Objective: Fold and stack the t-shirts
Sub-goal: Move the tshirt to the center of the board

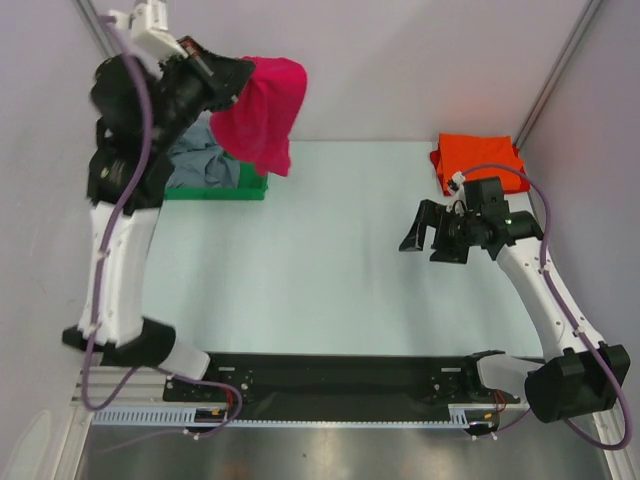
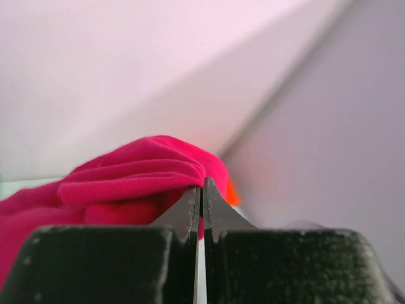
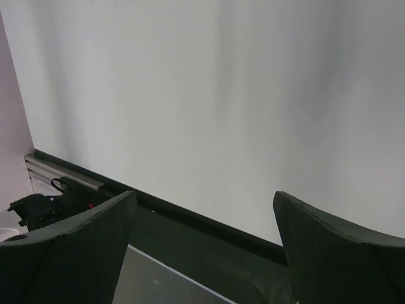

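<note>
Now your left claw [image 1: 232, 92] is pinched shut on the crimson-pink t-shirt [image 1: 265, 110], which hangs lengthwise downward above the green tray [image 1: 215, 192] holding the grey t-shirt [image 1: 205, 160]. The folded orange t-shirt [image 1: 478, 160] lies well right of the tray, near your right claw [image 1: 425, 240], spread wide and empty. The left wrist view shows the pinch on a fold; only overhead shows the drape.

green tray [image 1: 232, 192] far left, pale table [image 1: 320, 285]
</note>
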`<state>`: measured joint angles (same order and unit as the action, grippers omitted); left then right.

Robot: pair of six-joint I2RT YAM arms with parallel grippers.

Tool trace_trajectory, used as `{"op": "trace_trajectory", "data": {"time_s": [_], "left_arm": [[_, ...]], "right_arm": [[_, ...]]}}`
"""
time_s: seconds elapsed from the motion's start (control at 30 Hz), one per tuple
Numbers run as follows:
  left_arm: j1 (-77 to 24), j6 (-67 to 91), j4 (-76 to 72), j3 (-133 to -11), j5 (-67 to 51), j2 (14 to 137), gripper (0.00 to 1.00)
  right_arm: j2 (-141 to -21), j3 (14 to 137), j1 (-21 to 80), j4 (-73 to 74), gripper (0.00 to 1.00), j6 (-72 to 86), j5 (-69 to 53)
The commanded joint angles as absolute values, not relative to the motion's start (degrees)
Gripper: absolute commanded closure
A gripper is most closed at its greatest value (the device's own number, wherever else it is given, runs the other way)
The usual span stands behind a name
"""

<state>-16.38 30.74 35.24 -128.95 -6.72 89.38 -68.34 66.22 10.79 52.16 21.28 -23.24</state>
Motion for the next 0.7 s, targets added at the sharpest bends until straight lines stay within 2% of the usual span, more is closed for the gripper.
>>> {"op": "trace_trajectory", "data": {"time_s": [0.0,0.17,0.27,0.3,0.37,0.4,0.43,0.47,0.57,0.67], "left_arm": [[-20.6,37.2,32.6,-124.1,-15.4,79.1,1.0],[-23.6,43.5,31.9,-100.8,-14.1,65.8,1.0],[-23.5,41.3,35.4,-87.6,-6.8,59.2,0.9],[-22.9,41.0,38.6,-84.3,-3.5,58.1,0.71],[-18.7,38.7,39.4,-74.3,-0.2,56.2,0.63],[-17.1,39.3,42.9,-71.7,1.7,56.2,0.32],[-14.6,39.3,44.3,-68.6,0.9,56.8,0.19],[-11.6,38.6,45.6,-68.0,-2.4,58.1,0.13],[-11.7,34.8,51.0,-67.4,2.2,57.8,0.11],[-12.7,31.7,52.0,-65.7,0.5,53.8,0.14]], "right_arm": [[-68.4,69.9,11.6,50.4,0.02,22.1,-25.6],[-68.9,72.2,12.2,51.2,0.02,22.8,-26.4],[-68.8,73.3,12.4,52.4,0.01,23.5,-26.3],[-68.5,73.2,12.4,52.6,0.01,23.7,-26.5],[-68.0,72.6,12.9,52.4,0.01,24.9,-26.8],[-67.9,71.7,13.4,52.3,0.01,25.2,-26.7],[-67.8,71.3,13.9,52.0,0.0,25.7,-26.5],[-67.8,71.1,15.5,52.2,0.0,25.9,-25.8],[-67.9,70.3,20.2,53.3,0.0,26.3,-23.4],[-68.1,66.6,25.2,53.3,0.03,27.0,-24.0]]}}
